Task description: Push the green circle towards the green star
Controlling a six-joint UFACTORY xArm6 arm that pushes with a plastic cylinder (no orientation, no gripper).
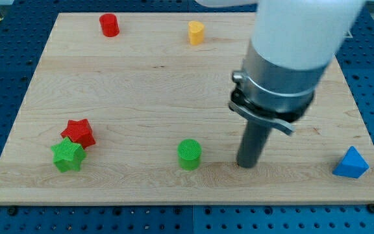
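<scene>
The single camera view looks down across a pale wooden bench (174, 84) set on a blue perforated base, with six small blocks spread over it. The green circle (189, 154) stands near the view's bottom edge, a little left of centre, upright and free of contact. The green star (67, 155) lies well apart from it toward the view's bottom left, touching or all but touching a red star (78, 132) that sits just above and to its right. The arm carries no claw at all, so there is nothing to open, close or hold; it ends in a dark rod, and the tip (247, 165) rests on the bench just beside the circle on the view's right, at about the same height in the picture, with a narrow strip of bare wood between them. That placement looks deliberate: with the tip on the side of the circle facing away from the green star, a straight slide toward the view's left should drive the circle along the bottom of the bench to its goal. The push does not appear to have made contact yet. A red cylinder (110, 25) and a yellow block (196, 32) stand near the view's top, and a blue triangle (351, 163) sits at the bottom right, all well clear of that path. The red star, being so close to the green one, is likely to be nudged if the circle arrives slightly high.
</scene>
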